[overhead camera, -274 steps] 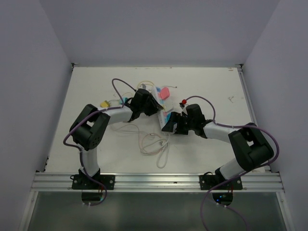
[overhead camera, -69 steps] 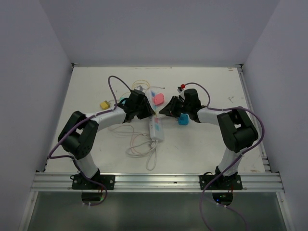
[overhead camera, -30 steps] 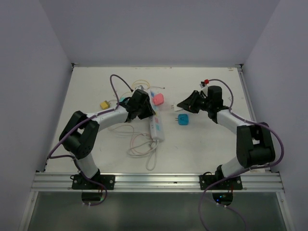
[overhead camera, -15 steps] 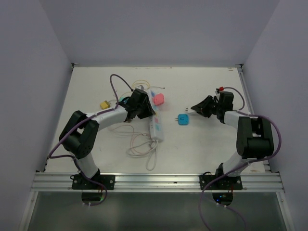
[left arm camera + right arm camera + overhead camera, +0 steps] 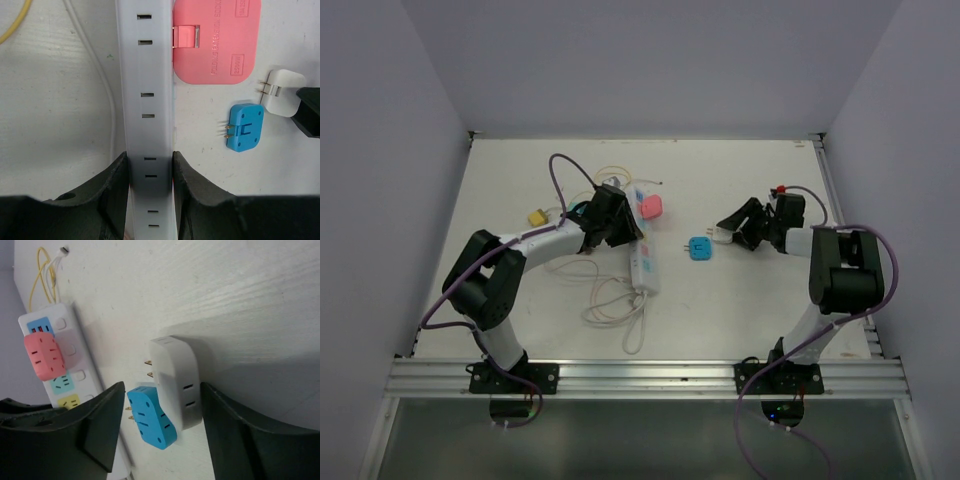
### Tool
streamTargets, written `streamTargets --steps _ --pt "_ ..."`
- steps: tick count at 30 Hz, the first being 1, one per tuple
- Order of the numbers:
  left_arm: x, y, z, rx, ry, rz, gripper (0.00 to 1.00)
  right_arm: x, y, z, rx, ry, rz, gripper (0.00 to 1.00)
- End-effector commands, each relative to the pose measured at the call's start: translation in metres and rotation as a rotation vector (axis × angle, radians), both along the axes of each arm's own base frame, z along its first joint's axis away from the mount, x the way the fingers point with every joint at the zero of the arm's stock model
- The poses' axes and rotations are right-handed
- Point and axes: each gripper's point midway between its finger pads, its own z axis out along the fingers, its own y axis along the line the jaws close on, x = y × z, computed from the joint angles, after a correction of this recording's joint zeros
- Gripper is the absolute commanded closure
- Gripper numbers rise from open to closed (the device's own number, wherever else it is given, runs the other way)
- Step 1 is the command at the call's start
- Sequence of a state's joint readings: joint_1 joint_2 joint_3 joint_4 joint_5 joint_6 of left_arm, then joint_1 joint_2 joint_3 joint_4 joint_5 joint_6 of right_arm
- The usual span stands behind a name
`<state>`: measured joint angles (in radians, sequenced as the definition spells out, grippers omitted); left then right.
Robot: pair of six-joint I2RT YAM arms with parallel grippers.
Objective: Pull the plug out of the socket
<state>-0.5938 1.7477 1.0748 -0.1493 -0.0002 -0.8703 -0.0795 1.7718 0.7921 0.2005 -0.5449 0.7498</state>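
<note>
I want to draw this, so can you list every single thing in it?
socket: one, white with pastel outlets, left of middle
pink plug: one, pink, on the socket's far end
blue plug: one, blue, loose in the middle
white plug: one, white, right of the blue plug
cord: one, white, coiled beside the socket
thin wire: one, yellow, beyond the socket
small block: one, yellow, far left
left gripper: one, black, shut on the socket
right gripper: one, black, open around the white plug
</note>
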Motion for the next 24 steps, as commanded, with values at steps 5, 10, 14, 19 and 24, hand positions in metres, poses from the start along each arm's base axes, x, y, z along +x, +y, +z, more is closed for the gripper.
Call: streamTargets --steps 5,10,14,19,24 --pt "-0.024 0.016 -0.029 0.085 0.088 -0.055 1.0 -0.011 -0.027 0.01 -0.162 -0.007 -0.051 0.14" --pt "-0.025 0.016 -0.028 0.086 0.083 -0.06 1.0 -0.017 -0.043 0.031 -0.251 -0.008 -0.099 0.13" --pt "-0.025 0.017 -0.028 0.094 0.084 -0.058 1.0 -0.015 -0.044 0.063 -0.261 -0.098 -0.117 0.13" --pt "-0.025 0.017 -0.028 0.093 0.084 -0.06 1.0 -0.001 0.004 0.098 -0.119 -0.215 0.013 0.14" --pt "-0.025 0.016 -0.027 0.089 0.085 -0.063 1.0 0.012 0.068 0.113 -0.052 -0.268 0.143 0.14"
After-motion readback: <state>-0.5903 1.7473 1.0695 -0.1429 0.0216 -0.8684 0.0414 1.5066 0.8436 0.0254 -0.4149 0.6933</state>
